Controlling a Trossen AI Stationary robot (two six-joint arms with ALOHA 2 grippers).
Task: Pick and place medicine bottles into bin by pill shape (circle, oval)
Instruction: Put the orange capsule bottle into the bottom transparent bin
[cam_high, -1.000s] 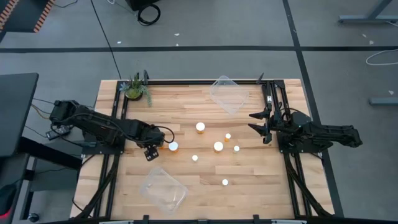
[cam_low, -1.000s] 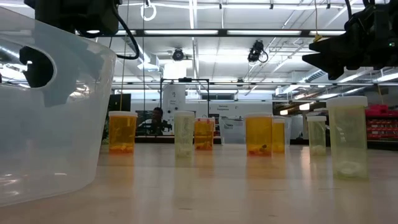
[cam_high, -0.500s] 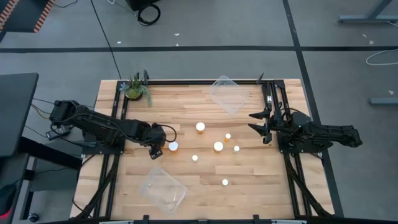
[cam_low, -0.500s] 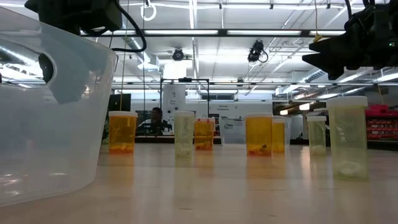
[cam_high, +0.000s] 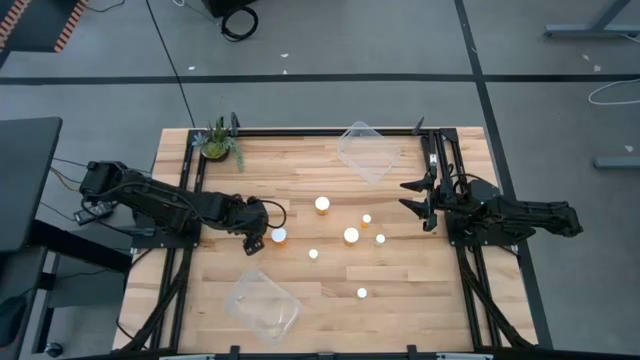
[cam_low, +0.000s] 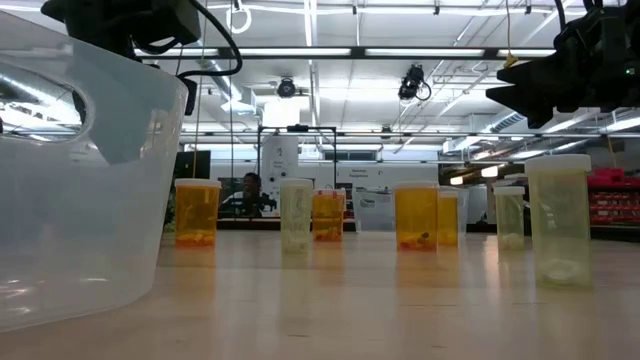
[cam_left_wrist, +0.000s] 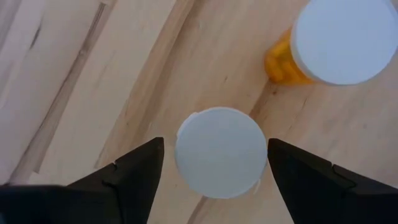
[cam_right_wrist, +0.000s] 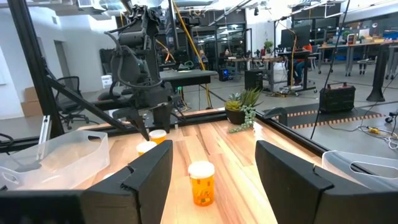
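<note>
The left hand (cam_left_wrist: 214, 165) hangs wide open and empty straight above a white-capped bottle (cam_left_wrist: 221, 152) standing on the desk (cam_high: 300, 170) near its left-middle, so the pick is just beginning: it must drop, close on the cap's sides, then lift.

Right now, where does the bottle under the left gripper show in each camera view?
High view: leftmost bottle on the table.
Low view: hidden behind the clear bin at left.
Left wrist view: centre, white cap between the open fingers.
Right wrist view: one of two bottles far off; cannot tell which.
Shared landmark: the left gripper just above it.
</note>
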